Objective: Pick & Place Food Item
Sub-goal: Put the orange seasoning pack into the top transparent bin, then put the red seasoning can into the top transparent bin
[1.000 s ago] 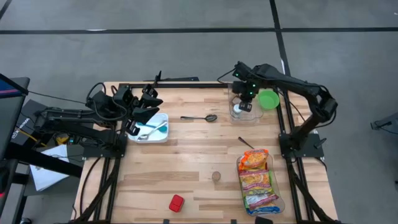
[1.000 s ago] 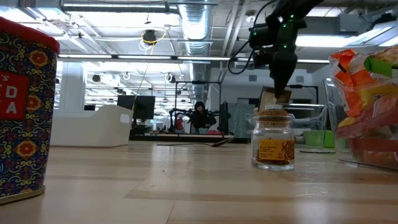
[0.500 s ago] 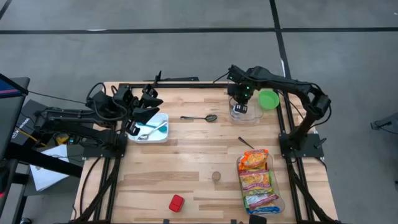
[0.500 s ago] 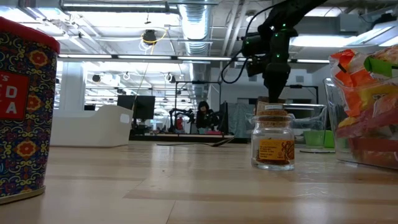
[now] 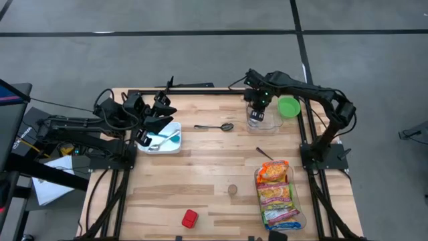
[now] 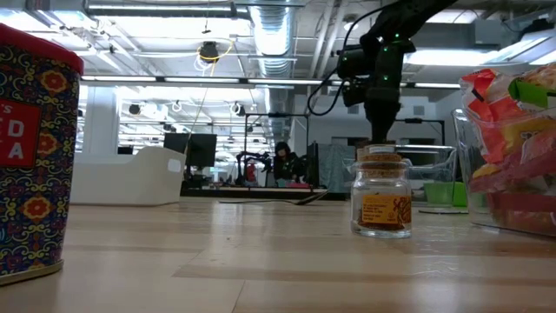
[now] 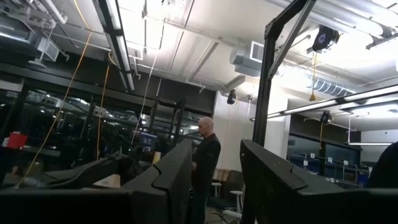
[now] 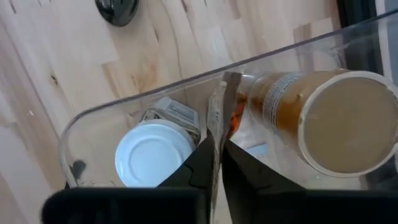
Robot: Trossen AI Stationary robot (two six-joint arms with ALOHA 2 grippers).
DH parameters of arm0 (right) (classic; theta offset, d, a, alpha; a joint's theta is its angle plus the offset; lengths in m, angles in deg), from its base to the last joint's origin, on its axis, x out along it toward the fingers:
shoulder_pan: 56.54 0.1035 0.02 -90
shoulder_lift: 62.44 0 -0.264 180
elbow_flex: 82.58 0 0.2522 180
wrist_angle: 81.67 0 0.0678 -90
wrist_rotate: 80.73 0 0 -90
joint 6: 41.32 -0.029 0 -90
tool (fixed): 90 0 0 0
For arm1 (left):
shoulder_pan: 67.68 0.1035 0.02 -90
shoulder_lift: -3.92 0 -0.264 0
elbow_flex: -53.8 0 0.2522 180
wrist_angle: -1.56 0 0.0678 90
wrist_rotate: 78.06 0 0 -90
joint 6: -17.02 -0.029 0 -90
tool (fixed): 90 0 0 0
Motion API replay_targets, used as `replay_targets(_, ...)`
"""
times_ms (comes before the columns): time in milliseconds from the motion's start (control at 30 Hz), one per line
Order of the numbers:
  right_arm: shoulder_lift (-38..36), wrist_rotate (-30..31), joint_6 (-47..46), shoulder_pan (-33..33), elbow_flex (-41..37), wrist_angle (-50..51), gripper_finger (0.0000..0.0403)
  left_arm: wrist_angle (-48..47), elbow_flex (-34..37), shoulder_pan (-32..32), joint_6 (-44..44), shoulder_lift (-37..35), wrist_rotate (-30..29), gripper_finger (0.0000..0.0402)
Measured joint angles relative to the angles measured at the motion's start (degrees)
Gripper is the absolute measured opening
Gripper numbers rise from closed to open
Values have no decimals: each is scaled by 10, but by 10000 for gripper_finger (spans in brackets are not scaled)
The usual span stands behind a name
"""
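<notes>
At the table's far right, the right gripper (image 5: 255,115) dips into a clear plastic bin (image 8: 93,118), fingers (image 8: 205,162) clenched on a thin packet (image 8: 219,106), prob. a sachet, btwn a white-lidded jar (image 8: 154,153) & a cork-topped jar (image 8: 323,118). Left gripper (image 5: 162,104) waits over the white dish (image 5: 175,144), fingers apart.

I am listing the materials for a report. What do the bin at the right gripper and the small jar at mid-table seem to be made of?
The bin looks like clear, glossy plastic: the jars inside show through its thin curved wall. The small jar looks like clear glass with a cork stopper, judging by its tan, grainy top. The right gripper has its jaws shut on a thin packet, perhaps foil.
</notes>
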Motion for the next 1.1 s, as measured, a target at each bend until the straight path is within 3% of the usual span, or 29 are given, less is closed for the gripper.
replay_targets(267,-14,2,-38,-6,0,-12,93,1,0,0,0,0,0,131)
replay_targets(567,-114,9,-86,-27,0,-59,139,1,0,0,0,0,0,131)
replay_targets(767,-202,-1,-112,-37,1,-72,153,-1,0,0,-1,0,0,131)
replay_targets(967,-296,-60,-148,-37,1,-72,153,-18,0,0,-2,0,-23,131)
replay_targets(1100,-356,-68,-176,-27,1,-72,146,-31,0,0,-2,12,-28,131)
